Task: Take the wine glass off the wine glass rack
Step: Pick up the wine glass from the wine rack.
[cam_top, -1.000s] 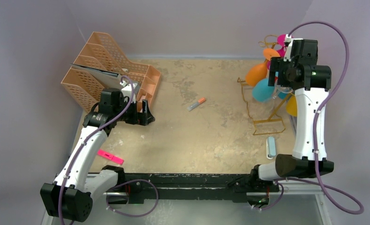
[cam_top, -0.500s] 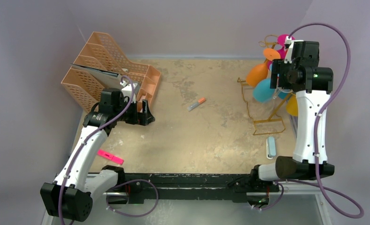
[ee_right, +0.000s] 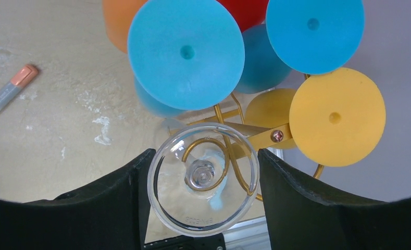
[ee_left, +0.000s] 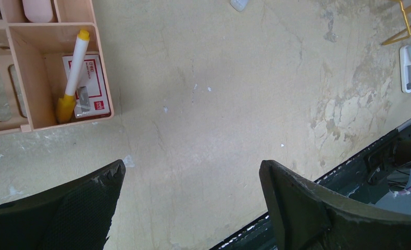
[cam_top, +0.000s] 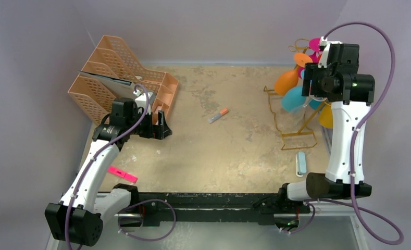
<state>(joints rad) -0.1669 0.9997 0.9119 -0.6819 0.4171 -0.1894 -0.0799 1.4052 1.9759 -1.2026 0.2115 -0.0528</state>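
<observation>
Clear glass sits between the fingers of the right pincer (ee_right: 204, 155). The wine glass (ee_right: 203, 179) hangs bowl-down with its stem threaded through a gold loop of the wine glass rack (ee_right: 229, 151), and its foot rests on the wire, which holds it up. The jaws stand either side of that foot; we cannot tell whether they press it. The left pincer (ee_left: 191, 165) is spread and empty above the surface (ee_left: 219, 78), probably parked out of the way. We count one clear foot, two blue feet (ee_right: 186, 52) and one yellow foot (ee_right: 336, 117).
</observation>
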